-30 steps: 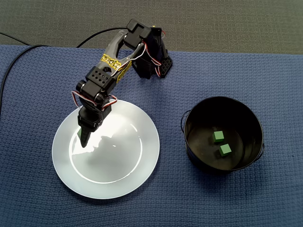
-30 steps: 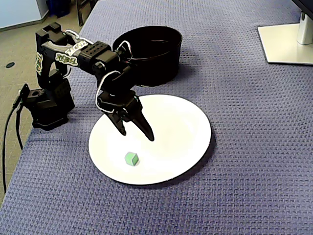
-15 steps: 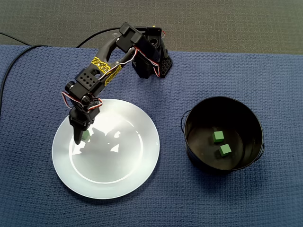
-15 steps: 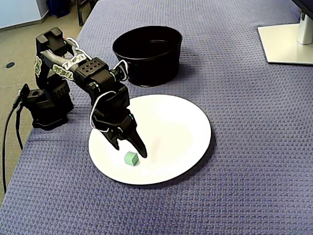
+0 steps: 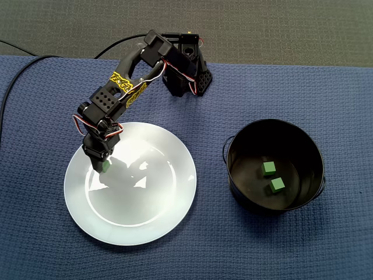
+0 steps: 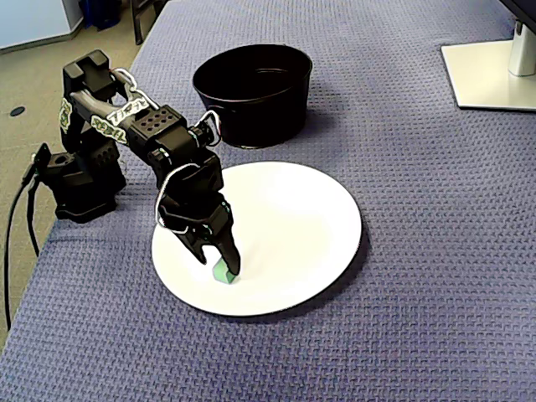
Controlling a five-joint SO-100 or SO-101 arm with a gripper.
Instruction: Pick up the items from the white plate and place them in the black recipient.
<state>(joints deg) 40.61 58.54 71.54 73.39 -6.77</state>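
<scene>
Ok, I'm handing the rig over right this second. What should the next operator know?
Gripper: down on the white plate, fingertips at the only green cube on it. I cannot tell whether it is clamped yet; the cube is not lifted.
Done: two other cubes lie inside the black pot.
Left: confirm the grip, lift, carry the cube over to the pot and release it.

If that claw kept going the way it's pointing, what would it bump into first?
The gripper points steeply down, and the small green cube sits right at its tips, so it likely meets that first. The white plate lies just beneath.
</scene>
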